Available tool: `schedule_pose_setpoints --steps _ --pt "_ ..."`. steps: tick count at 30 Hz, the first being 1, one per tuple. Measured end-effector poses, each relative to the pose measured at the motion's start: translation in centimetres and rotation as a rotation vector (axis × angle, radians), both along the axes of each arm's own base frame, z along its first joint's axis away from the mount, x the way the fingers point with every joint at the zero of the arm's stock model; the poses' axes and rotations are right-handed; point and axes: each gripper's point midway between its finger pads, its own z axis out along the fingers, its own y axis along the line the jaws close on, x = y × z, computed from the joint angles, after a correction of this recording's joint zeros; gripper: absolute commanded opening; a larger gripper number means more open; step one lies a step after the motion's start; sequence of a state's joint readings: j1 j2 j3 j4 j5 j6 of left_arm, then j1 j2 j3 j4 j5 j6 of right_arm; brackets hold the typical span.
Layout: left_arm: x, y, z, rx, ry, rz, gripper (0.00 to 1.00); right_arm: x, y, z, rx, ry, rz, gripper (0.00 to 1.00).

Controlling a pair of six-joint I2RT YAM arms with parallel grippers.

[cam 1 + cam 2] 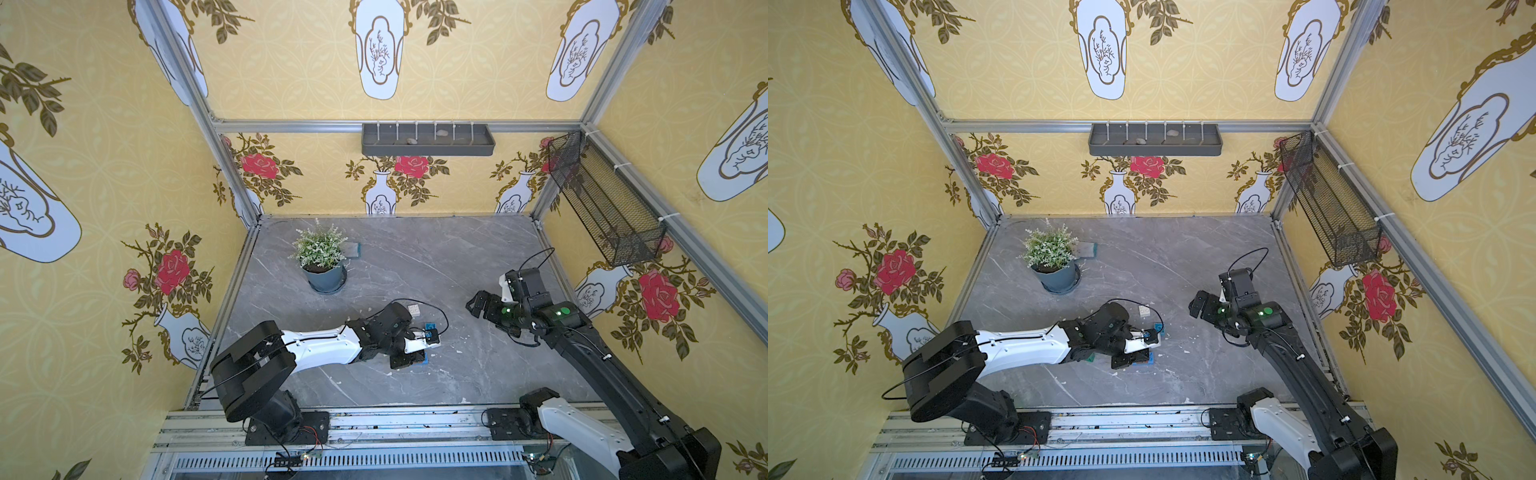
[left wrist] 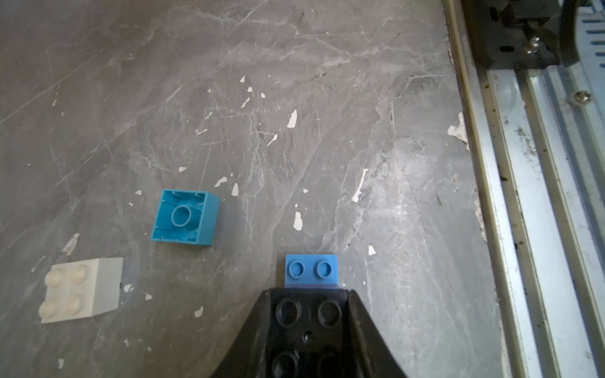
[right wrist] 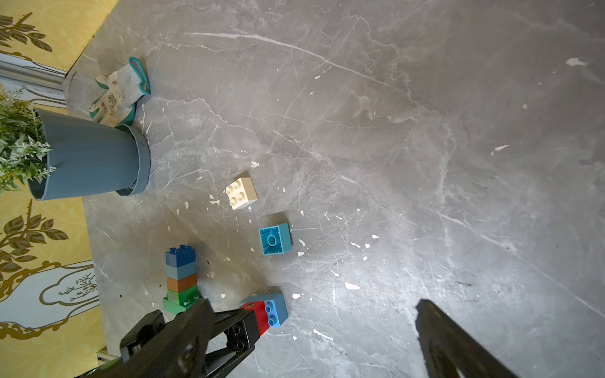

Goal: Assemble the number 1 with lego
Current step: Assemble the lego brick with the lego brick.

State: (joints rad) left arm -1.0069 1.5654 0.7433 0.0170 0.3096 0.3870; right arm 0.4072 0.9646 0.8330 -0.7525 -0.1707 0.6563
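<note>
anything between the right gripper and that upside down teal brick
Nothing visible. Only bare table lies between the open right gripper and the teal brick. The brick stack held by the left gripper sits close beside that path, so a low approach might brush it.

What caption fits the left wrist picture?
Left gripper holds a black brick with a blue brick beyond it; a turquoise brick and a white brick lie loose.

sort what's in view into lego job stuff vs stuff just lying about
Job: white brick; upturned teal brick; brick tower; black-red-blue row.
Lying about: potted plant; glove; wall tray; mesh basket.
</note>
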Motion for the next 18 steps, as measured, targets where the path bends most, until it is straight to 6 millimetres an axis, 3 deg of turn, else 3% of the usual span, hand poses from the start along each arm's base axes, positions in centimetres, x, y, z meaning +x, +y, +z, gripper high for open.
schedule_pose_setpoints --steps 18 --pt "0.66 0.51 -0.19 -0.07 0.058 0.107 0.0 0.02 0.06 0.04 0.001 0.009 0.003 0.98"
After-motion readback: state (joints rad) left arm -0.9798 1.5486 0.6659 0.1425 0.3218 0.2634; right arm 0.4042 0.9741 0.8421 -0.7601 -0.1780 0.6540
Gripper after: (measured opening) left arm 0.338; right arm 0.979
